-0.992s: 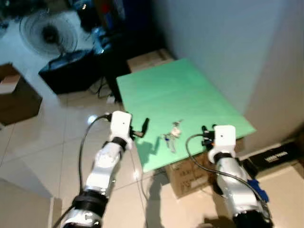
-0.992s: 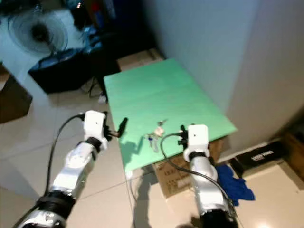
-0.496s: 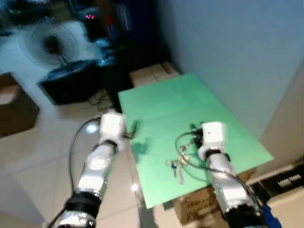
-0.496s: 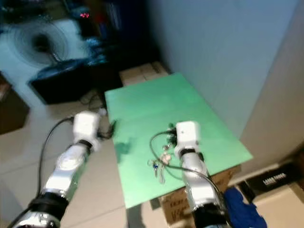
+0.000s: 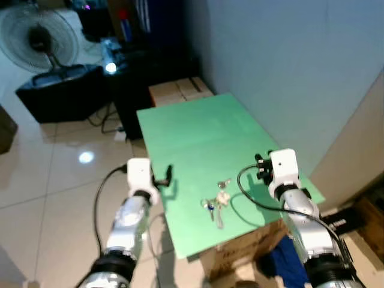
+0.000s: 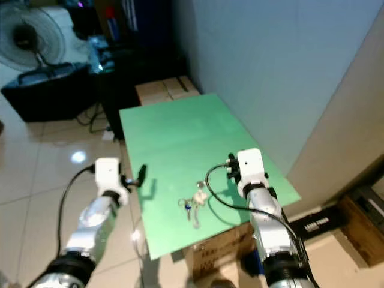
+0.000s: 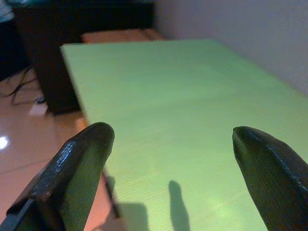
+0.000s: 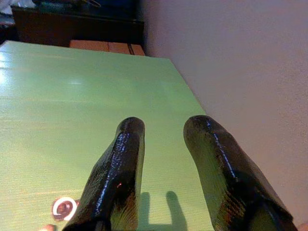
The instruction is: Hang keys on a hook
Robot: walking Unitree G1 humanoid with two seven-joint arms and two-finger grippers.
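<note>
We see a small bunch of silvery metal keys (image 5: 216, 203) with a pale tag and a blue-capped key lying flat and splayed near the front edge of the green table (image 5: 198, 126).

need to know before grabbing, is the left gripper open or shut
Open. In the left wrist view, the left gripper has its two black fingers spread wide, with the green tabletop showing between them.

Green board (image 5: 204, 132) open beyond keys (image 5: 216, 201); wall (image 5: 288, 66) flanks right.
</note>
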